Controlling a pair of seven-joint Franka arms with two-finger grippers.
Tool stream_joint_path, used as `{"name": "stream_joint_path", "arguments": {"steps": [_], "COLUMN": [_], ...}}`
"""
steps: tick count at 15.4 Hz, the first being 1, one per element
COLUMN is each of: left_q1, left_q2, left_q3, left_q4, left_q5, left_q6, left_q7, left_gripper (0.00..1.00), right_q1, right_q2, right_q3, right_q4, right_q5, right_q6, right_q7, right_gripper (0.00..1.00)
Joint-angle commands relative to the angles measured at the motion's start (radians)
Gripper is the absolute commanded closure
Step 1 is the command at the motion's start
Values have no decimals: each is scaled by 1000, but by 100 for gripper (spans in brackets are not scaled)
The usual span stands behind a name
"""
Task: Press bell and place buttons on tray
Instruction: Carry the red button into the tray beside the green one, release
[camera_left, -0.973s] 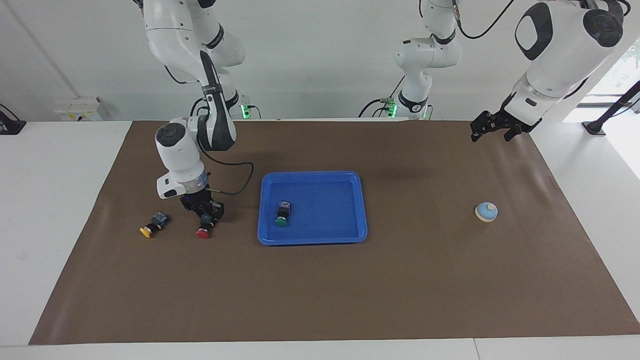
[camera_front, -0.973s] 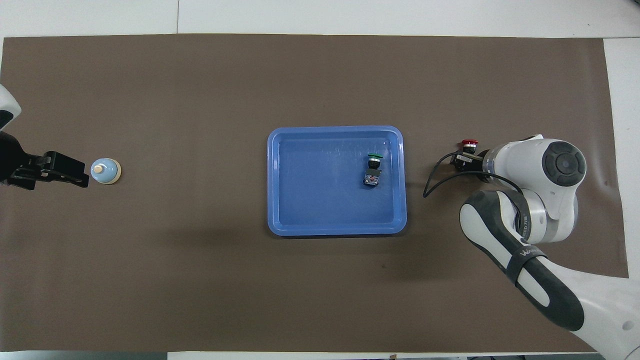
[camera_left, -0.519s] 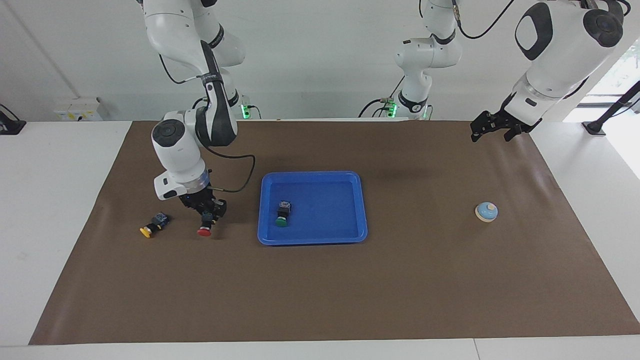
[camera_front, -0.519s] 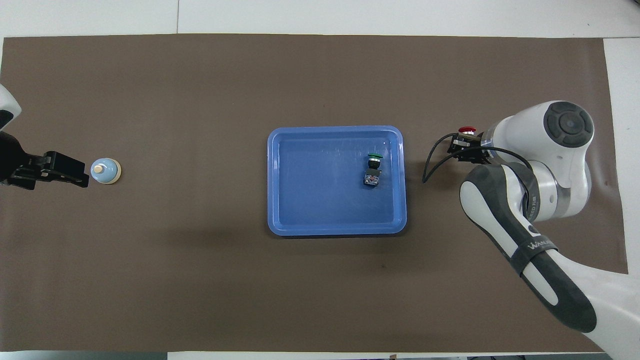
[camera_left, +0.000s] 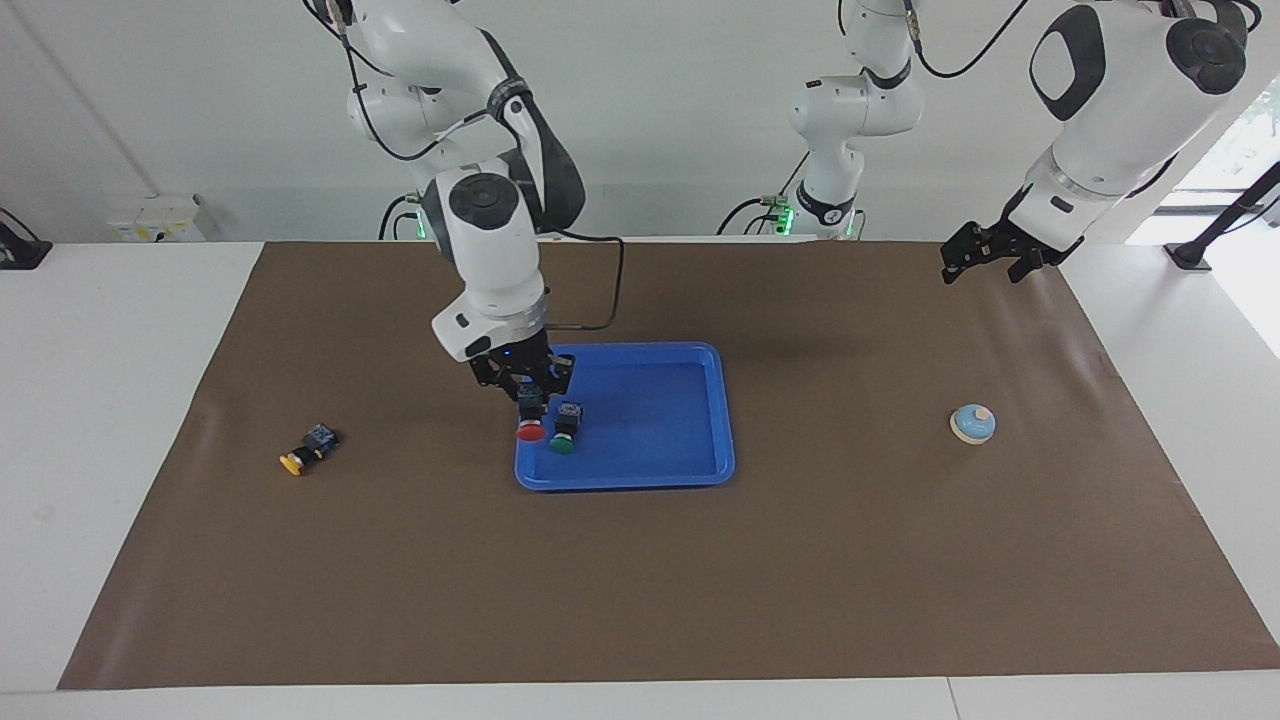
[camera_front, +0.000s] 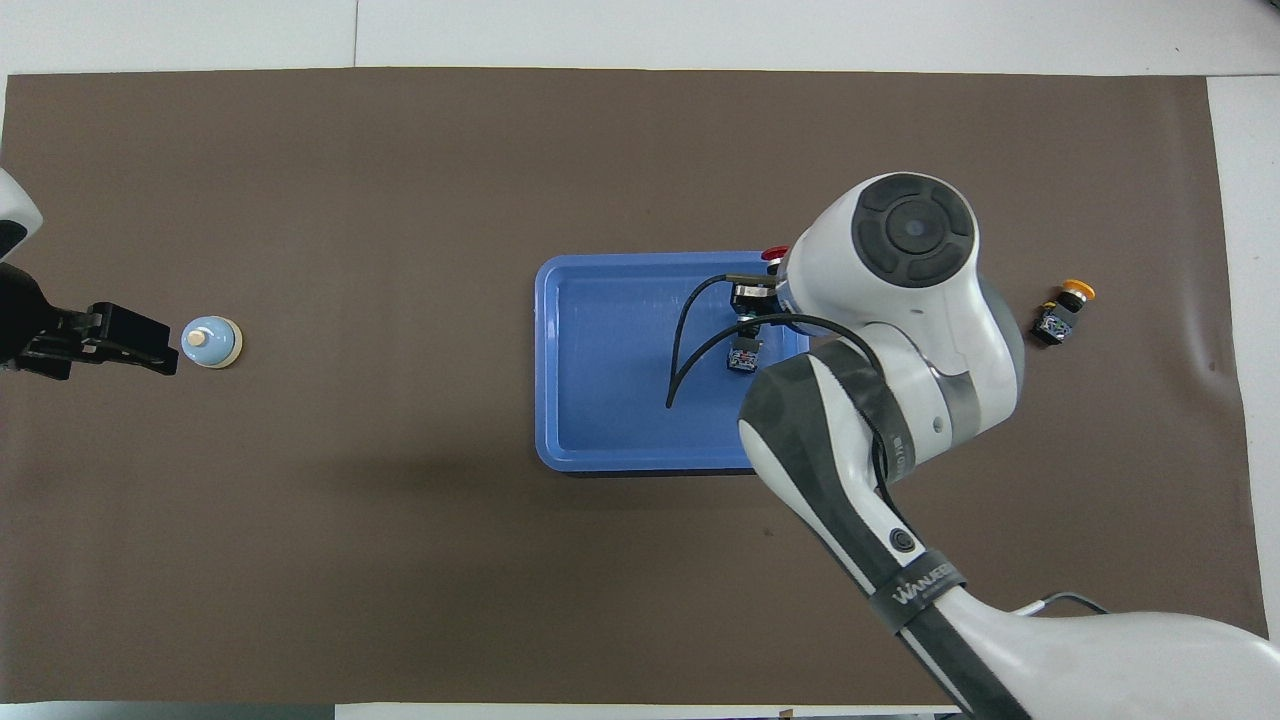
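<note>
1. Tray (camera_left: 700, 470) holds the green button (camera_left: 565, 433).
2. Right gripper (camera_left: 527, 392), over the tray, grips the red button (camera_left: 530, 424).
3. Yellow button (camera_left: 306, 449) lies beside the tray, toward the right arm's end.
4. Bell (camera_left: 972, 423) sits toward the left arm's end; the left gripper (camera_left: 980, 252) waits, fingers open.

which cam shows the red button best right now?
Facing view. The red button hangs sideways from the right end effector over the tray, beside the green button. In the overhead view the right arm covers it; only a sliver of red cap shows.
</note>
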Motion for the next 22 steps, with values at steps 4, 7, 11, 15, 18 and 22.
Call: {"name": "stream_joint_path", "arguments": {"steps": [4,7,11,15,18,22], "left_q1": [10,10,10,10,10,10], "left_q2": [-14,-14,-14,-14,-14,-14], "left_q3": [-4,-4,-4,-4,-4,-4], "left_q4": [-2,-2,-2,-2,-2,-2], "left_q5": [-2,-2,-2,-2,-2,-2], "left_q6": [-6,-6,-6,-6,-6,-6], "left_q7": [-5,-5,-5,-5,-5,-5], "left_gripper": [0,0,0,0,0,0], "right_q1": [78,96,124,151,153,109], "right_q2": [77,91,131,132,128,66], "right_q3": [1,1,1,1,1,-4], "right_q4": [14,-33,-61,-96,-109,-93], "right_q5": [-18,-16,-16,-18,-16,-16], "right_q6": [16,90,207,233,228,161], "right_q7": [116,132,184,254,299,356], "right_gripper": [100,100,100,100,11,0]}}
